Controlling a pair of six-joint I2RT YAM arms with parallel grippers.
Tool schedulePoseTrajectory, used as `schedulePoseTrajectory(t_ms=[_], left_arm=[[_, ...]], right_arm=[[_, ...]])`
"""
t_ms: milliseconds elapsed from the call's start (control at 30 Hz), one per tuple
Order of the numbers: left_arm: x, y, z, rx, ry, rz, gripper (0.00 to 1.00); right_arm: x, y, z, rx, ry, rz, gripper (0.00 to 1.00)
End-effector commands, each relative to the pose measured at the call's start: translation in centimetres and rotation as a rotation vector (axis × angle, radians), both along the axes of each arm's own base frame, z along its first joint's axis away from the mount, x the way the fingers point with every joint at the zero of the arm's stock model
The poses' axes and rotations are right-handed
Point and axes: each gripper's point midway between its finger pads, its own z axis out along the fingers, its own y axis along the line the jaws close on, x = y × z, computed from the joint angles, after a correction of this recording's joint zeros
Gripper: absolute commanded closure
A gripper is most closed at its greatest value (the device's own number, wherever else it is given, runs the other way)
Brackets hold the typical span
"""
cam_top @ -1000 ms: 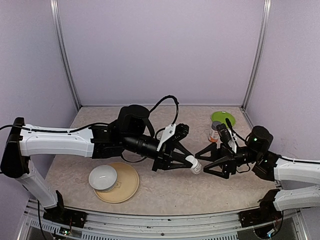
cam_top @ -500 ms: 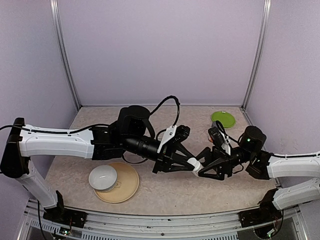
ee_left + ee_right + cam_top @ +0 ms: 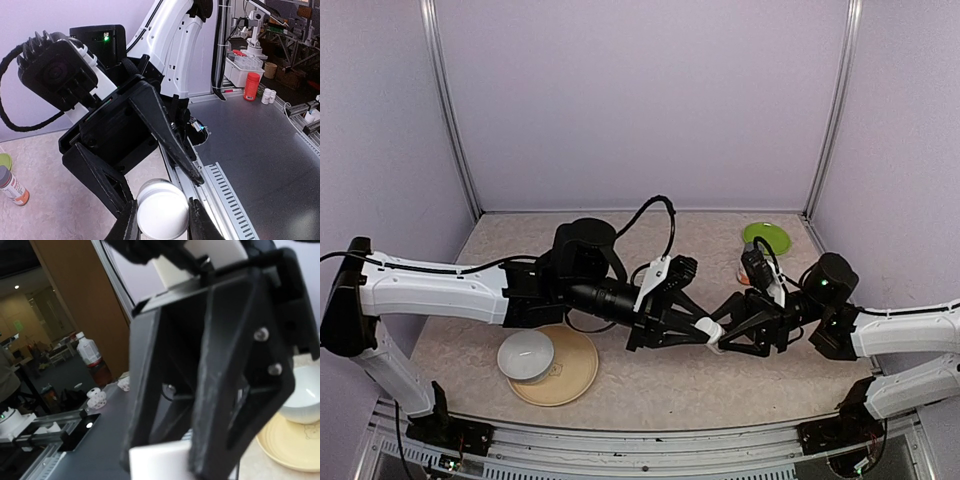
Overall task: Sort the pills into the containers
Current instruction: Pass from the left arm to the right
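Note:
My left gripper [image 3: 703,329] is shut on a tiny white bottle [image 3: 710,331] and holds it above the table's middle. In the left wrist view the bottle's white cap [image 3: 162,210] sits between my left fingers [image 3: 126,220]. My right gripper [image 3: 724,337] is open, with its black fingers [image 3: 167,137] spread to either side of the bottle's body. In the right wrist view the white bottle [image 3: 157,462] shows at the bottom between dark fingers. No pills and no clear pill box are in view.
An orange-labelled, grey-capped bottle [image 3: 12,186] stands behind my right arm, near a green plate [image 3: 766,237] at the back right. A white bowl [image 3: 526,355] sits on a tan plate [image 3: 576,372] at the front left.
My right gripper has moved left and closed the gap to the white bottle, so its fingers now straddle the bottle's body. My left gripper still holds the bottle and has shifted only slightly.

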Motion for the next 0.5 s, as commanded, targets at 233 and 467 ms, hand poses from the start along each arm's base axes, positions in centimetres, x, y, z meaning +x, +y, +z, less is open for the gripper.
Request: schedulePoseTrajectory(t_ms=[233, 467], left_arm=[[0.16, 1.01, 2.16, -0.117, -0.075, 0.088, 0.99], [0.46, 1.22, 2.22, -0.127, -0.076, 0.113, 0.99]], right_arm=[[-0.71, -0.15, 0.64, 0.061, 0.018, 0.040, 0.52], [-0.60, 0.07, 0.13, 0.054, 0.036, 0.045, 0.56]])
